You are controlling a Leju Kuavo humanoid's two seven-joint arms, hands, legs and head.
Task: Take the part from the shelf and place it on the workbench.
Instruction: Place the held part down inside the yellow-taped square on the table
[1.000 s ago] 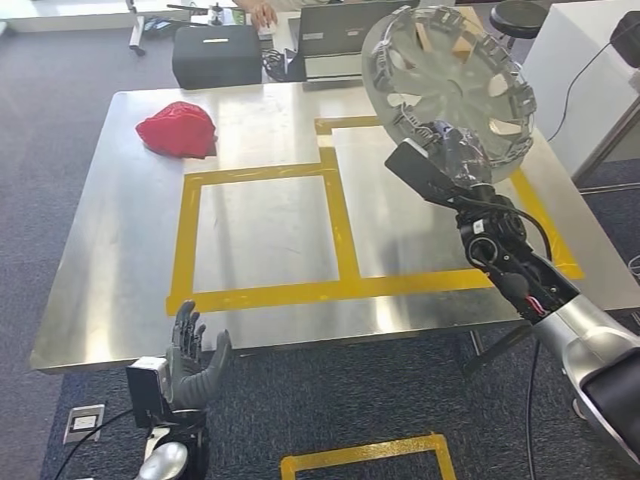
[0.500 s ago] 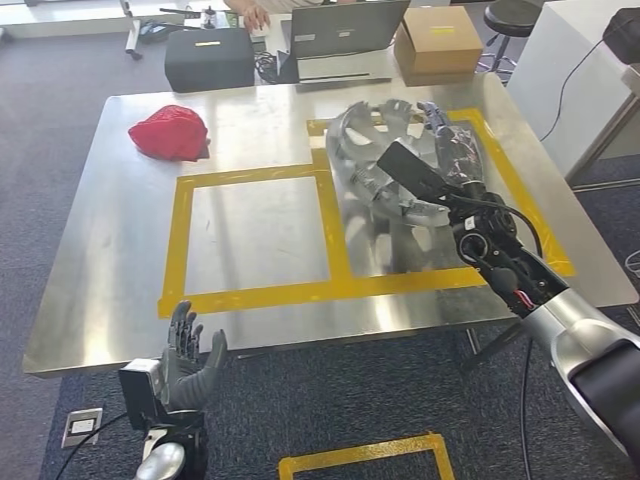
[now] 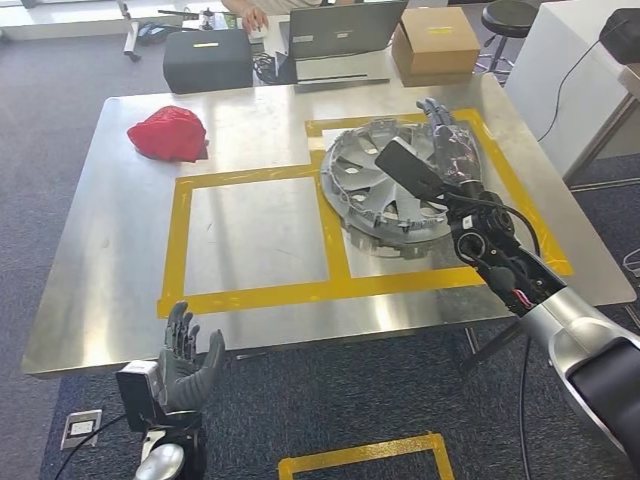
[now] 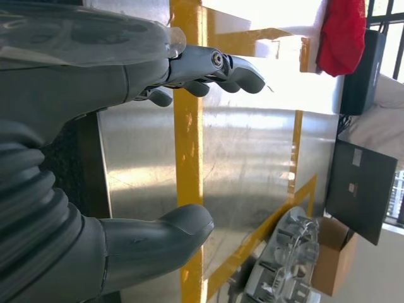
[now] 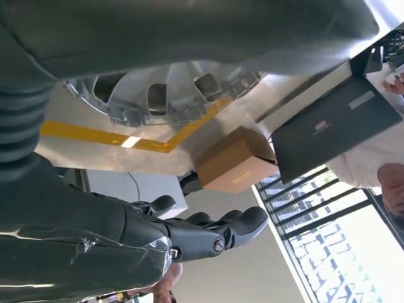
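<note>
Silver hubcap point(image 3: 385, 190) lies flat on surface point(image 3: 113, 250), overlapping yellow tape point(image 3: 332, 215); right robot hand point(image 3: 453, 150) released, left robot hand point(image 3: 185, 360) released.

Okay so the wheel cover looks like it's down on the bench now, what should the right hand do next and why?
Probably lift the right hand up and back, clear of the wheel cover. The cover lies flat on the workbench, mostly within the right yellow-taped box, and the right wrist view shows the fingers spread apart from it, so it seems already released. The left hand hangs open below the bench edge.
</note>
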